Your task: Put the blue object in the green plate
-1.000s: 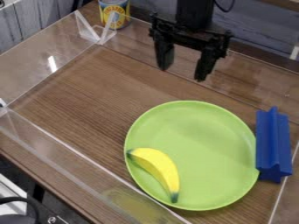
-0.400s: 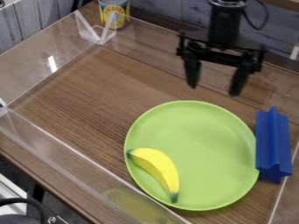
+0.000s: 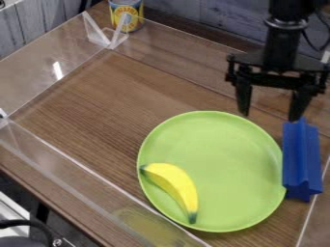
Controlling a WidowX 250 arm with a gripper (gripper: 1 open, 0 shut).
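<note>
The blue object (image 3: 300, 158) is a long narrow block lying on the wooden table just right of the green plate (image 3: 219, 154). The plate is large and round, and a yellow banana (image 3: 173, 187) lies on its near left part. My gripper (image 3: 272, 94) hangs pointing down above the table behind the plate's far right rim, just above the blue object's far end. Its two dark fingers (image 3: 244, 93) stand wide apart, open, with nothing between them.
Clear plastic walls (image 3: 52, 68) fence the wooden table on the left and front. A yellow can (image 3: 123, 14) stands at the back left behind the wall. Bare wood (image 3: 116, 106) spreads left of the plate.
My gripper has travelled to the right across the back of the table, from behind the plate's middle to near the blue object, still open. Plate, banana and block have stayed put.
</note>
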